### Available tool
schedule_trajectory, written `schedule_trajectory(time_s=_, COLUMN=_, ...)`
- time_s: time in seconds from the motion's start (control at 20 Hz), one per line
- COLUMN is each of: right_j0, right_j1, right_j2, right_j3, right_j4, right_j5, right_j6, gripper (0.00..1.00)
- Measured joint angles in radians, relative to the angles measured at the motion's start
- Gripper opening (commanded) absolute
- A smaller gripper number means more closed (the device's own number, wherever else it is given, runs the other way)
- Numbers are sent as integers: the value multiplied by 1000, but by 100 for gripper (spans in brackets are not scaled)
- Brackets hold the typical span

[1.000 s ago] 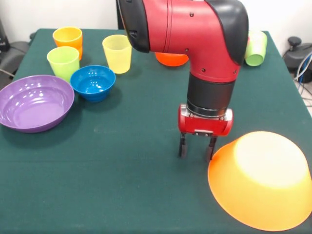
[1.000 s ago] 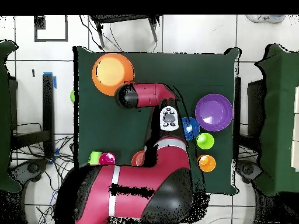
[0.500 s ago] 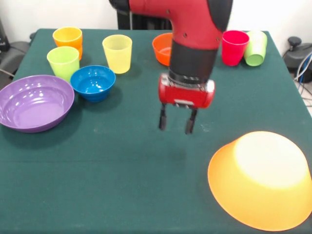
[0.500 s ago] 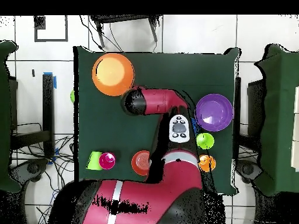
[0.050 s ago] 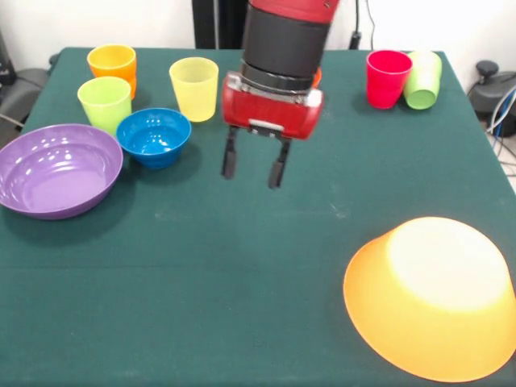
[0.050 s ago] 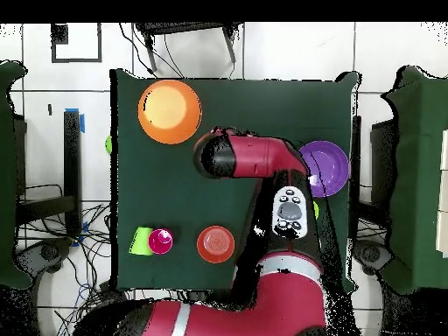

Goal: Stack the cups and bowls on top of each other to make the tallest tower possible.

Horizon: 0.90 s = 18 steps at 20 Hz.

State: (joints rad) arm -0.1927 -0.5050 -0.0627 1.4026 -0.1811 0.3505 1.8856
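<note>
My gripper [image 5: 252,173] hangs open and empty above the green table, right of the blue bowl [image 5: 153,135] and in front of the yellow cup [image 5: 194,87]. The orange cup [image 5: 112,63] and lime green cup [image 5: 105,103] stand at the far left, behind the purple bowl [image 5: 56,169]. Upside down at the near right lies the large orange bowl [image 5: 431,294]. A red cup [image 5: 387,78] stands at the far right, with a green cup [image 5: 422,79] on its side beside it. The arm hides most of the red-orange bowl [image 6: 215,244]. No tower shows.
In the overhead view the red arm [image 6: 262,166] crosses the table and covers part of the purple bowl [image 6: 331,166], the blue bowl and the cups near it. The table's edge [image 5: 484,97] runs close past the red and green cups.
The gripper has risen from beside the large orange bowl and swung left and towards the far side, staying open and empty. No cup or bowl has moved.
</note>
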Motion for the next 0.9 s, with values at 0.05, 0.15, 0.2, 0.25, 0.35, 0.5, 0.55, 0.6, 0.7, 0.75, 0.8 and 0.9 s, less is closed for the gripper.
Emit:
schedule_trajectory(time_s=0.05, right_j0=-13, right_j1=-5, right_j2=3, right_j3=0, right_j4=0, right_j5=0, right_j6=0, gripper=100)
schedule_trajectory(time_s=0.15, right_j0=-37, right_j1=-9, right_j2=8, right_j3=-2, right_j4=0, right_j5=0, right_j6=0, gripper=100)
schedule_trajectory(time_s=0.2, right_j0=-47, right_j1=-10, right_j2=11, right_j3=-3, right_j4=-1, right_j5=0, right_j6=0, gripper=100)
schedule_trajectory(time_s=0.25, right_j0=-74, right_j1=-10, right_j2=17, right_j3=-6, right_j4=-5, right_j5=0, right_j6=0, gripper=100)
schedule_trajectory(time_s=0.35, right_j0=-110, right_j1=-10, right_j2=28, right_j3=-11, right_j4=-19, right_j5=0, right_j6=0, gripper=100)
schedule_trajectory(time_s=0.5, right_j0=-170, right_j1=-10, right_j2=49, right_j3=-19, right_j4=-46, right_j5=0, right_j6=0, gripper=100)
schedule_trajectory(time_s=0.55, right_j0=-188, right_j1=-9, right_j2=57, right_j3=-21, right_j4=-55, right_j5=0, right_j6=0, gripper=100)
schedule_trajectory(time_s=0.6, right_j0=-205, right_j1=-8, right_j2=65, right_j3=-23, right_j4=-63, right_j5=0, right_j6=0, gripper=100)
schedule_trajectory(time_s=0.7, right_j0=-231, right_j1=-4, right_j2=78, right_j3=-25, right_j4=-77, right_j5=0, right_j6=0, gripper=100)
schedule_trajectory(time_s=0.75, right_j0=-265, right_j1=2, right_j2=95, right_j3=-26, right_j4=-95, right_j5=0, right_j6=0, gripper=100)
schedule_trajectory(time_s=0.8, right_j0=-276, right_j1=6, right_j2=102, right_j3=-26, right_j4=-100, right_j5=0, right_j6=0, gripper=100)
schedule_trajectory(time_s=0.9, right_j0=-298, right_j1=13, right_j2=115, right_j3=-26, right_j4=-110, right_j5=0, right_j6=0, gripper=100)
